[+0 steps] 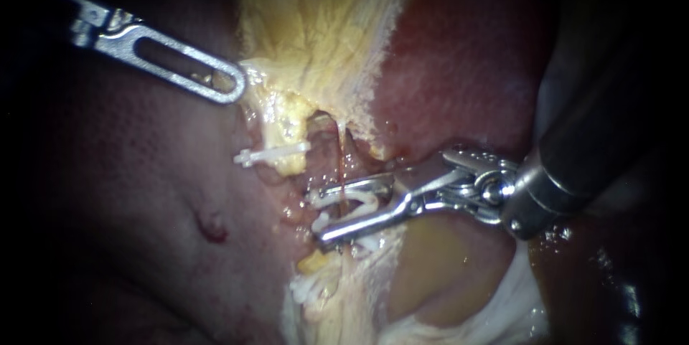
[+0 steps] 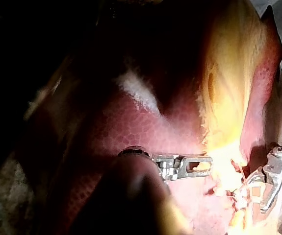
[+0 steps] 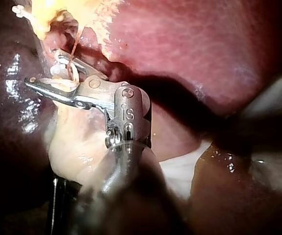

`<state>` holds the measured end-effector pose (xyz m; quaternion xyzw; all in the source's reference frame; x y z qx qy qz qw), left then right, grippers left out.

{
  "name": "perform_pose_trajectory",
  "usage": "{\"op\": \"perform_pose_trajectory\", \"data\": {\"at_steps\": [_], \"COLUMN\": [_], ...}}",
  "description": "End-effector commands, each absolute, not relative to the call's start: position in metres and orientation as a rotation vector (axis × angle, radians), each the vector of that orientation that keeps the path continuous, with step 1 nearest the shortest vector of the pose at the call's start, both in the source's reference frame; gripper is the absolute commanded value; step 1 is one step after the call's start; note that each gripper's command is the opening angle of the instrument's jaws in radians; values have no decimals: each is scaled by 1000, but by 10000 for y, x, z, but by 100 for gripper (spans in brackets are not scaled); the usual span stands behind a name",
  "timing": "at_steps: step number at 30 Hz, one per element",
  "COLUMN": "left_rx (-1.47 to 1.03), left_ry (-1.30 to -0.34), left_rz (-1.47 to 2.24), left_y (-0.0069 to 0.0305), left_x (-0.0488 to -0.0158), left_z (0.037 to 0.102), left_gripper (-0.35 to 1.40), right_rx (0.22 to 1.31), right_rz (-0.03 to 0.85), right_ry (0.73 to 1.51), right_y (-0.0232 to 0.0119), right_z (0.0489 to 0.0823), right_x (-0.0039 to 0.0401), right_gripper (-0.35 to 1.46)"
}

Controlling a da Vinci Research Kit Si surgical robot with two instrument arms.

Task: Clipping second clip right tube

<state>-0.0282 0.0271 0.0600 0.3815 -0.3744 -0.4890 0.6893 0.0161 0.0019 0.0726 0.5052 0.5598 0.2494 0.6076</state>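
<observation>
Right instrument point(image 1: 319, 212) jaws hold white clip point(image 1: 359, 206) astride right tube point(image 1: 341, 155); left instrument point(image 1: 230, 83) jaws clenched on yellow tissue point(image 1: 316, 29) edge

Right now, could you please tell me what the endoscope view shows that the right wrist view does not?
Only the endoscope view shows the left instrument and a small red mark on the liver. Only the right wrist view shows a blurred grey shape that I cannot identify. Both show the right instrument, its jaws holding an open white clip around the thin tube, near yellow tissue.
</observation>
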Motion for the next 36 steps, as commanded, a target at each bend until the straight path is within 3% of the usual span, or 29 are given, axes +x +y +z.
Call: {"op": "perform_pose_trajectory", "data": {"at_steps": [1, 15, 36], "left_rx": [853, 853, 853], "left_ry": [-837, -837, -838], "left_rz": [-1094, -1094, -1094], "left_y": [271, 271, 271], "left_x": [-282, -282, -282], "left_z": [600, 600, 600], "left_gripper": [-35, -35, -35], "right_rx": [1166, 1244, 1264], "right_rz": [577, 518, 518], "right_ry": [1294, 1303, 1321], "right_y": [19, -2, 0], "right_z": [724, 691, 690], "right_x": [161, 163, 163], "right_gripper": [49, 49, 44]}}
